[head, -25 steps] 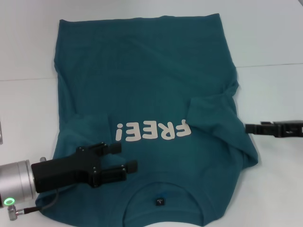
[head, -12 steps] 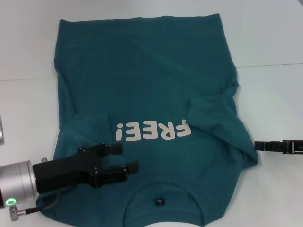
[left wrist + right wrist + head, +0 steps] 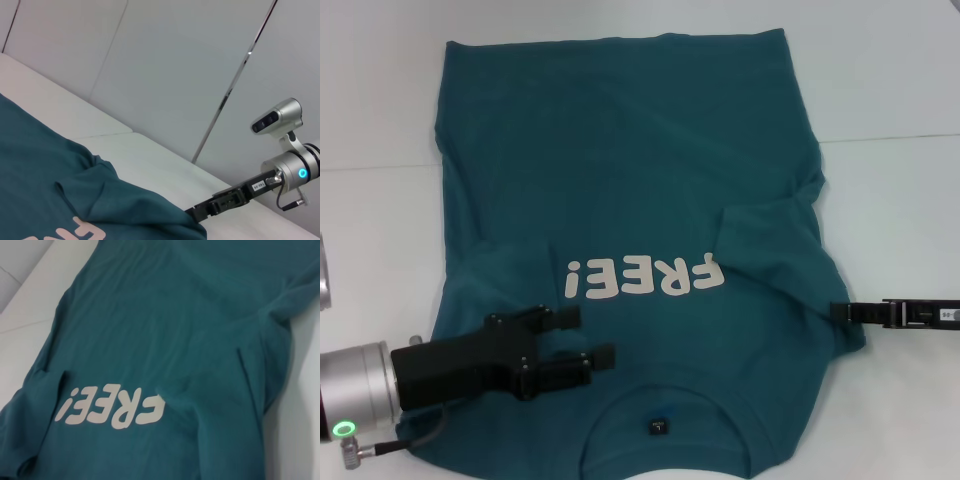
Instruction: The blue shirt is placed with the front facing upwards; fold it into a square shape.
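The shirt (image 3: 630,190) lies print-up on the tabletop (image 3: 380,120), both sleeves folded in; left tool (image 3: 588,338) hovers above it, fingers spread; right tool (image 3: 840,313) touches its edge, grip unclear.

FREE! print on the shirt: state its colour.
Off-white FREE! print on the blue shirt; clearest in the head view.

The left gripper (image 3: 582,339) held still above the shirt at the near left, fingers parted. The right gripper (image 3: 842,313) came down at the shirt's right edge.
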Tool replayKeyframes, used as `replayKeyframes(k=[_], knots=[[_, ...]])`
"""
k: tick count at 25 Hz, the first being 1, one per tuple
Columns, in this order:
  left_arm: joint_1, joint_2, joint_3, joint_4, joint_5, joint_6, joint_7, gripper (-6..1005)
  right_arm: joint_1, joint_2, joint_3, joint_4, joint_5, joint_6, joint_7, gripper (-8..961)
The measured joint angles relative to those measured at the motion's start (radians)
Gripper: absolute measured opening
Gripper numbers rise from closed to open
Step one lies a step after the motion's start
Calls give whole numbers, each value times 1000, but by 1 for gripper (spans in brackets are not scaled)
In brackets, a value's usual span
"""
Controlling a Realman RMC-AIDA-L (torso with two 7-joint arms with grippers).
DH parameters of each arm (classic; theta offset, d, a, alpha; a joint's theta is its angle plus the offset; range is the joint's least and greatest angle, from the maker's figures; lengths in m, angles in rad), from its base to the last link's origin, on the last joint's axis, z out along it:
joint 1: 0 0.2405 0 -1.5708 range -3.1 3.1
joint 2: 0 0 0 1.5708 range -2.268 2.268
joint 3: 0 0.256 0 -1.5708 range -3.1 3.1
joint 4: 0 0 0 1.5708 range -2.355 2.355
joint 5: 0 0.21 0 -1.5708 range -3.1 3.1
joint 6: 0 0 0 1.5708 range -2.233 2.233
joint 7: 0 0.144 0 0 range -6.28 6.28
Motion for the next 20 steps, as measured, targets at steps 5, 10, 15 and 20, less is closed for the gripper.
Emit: replayKeyframes(k=[5,10,15,20], knots=[[0,0,11,0,1,-2,0,854,15,1,-2,20,0,-7,2,563],[1,0,13,0,1,-1,1,854,13,-1,5,14,1,-30,1,340],[2,-2,13,0,1,0,1,855,10,-2,3,12,1,-30,0,148],[2,-2,13,0,1,1,-1,855,-6,-1,14,-21,12,-35,0,34]])
